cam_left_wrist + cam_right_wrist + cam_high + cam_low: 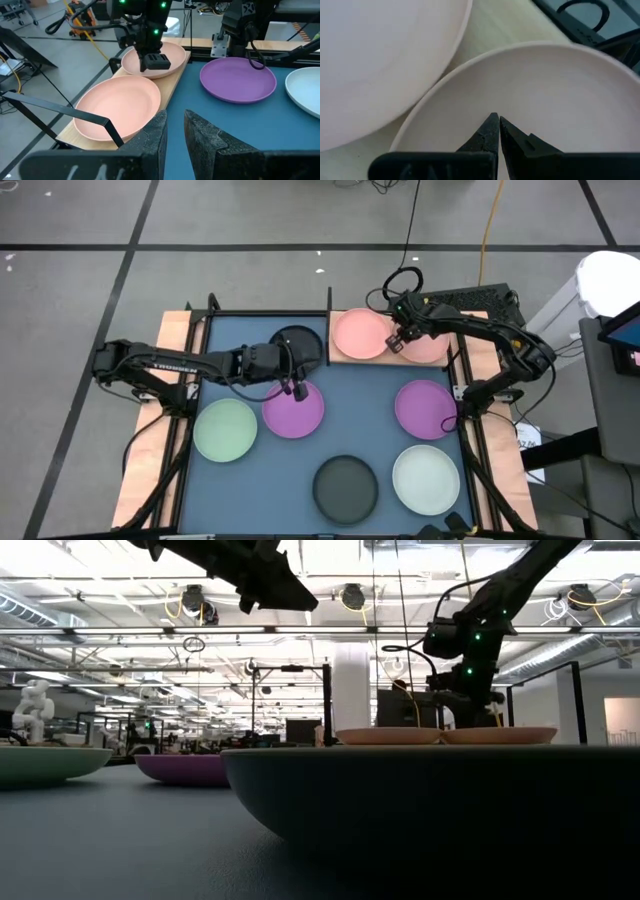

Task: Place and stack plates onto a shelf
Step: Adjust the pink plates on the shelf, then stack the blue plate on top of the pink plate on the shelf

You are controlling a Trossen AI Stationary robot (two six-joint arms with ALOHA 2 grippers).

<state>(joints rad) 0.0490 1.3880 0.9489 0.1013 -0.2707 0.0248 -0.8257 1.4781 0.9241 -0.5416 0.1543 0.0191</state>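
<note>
The light wooden shelf (337, 318) lies at the mat's far right and bears two pink plates side by side, one on the left (360, 333) and one on the right (428, 348). My right gripper (398, 340) is shut, its tips over the right pink plate's inside (550, 90), near the rim. My left gripper (298, 390) is open by a narrow gap and empty, raised above a purple plate (293, 412) on the mat. A black plate (300, 340) lies partly under the left arm. My right gripper points down at the right pink plate's inner surface (167, 70), near the rim that faces the other pink plate. I cannot tell whether the shut fingertips touch it. The plate lies flat on the shelf.
On the blue mat (370, 420) lie a pale green plate (225, 428), a second purple plate (425, 407), a second black plate (346, 486) and a white plate (426, 477). A black frame rail (329, 330) stands at the shelf's left end.
</note>
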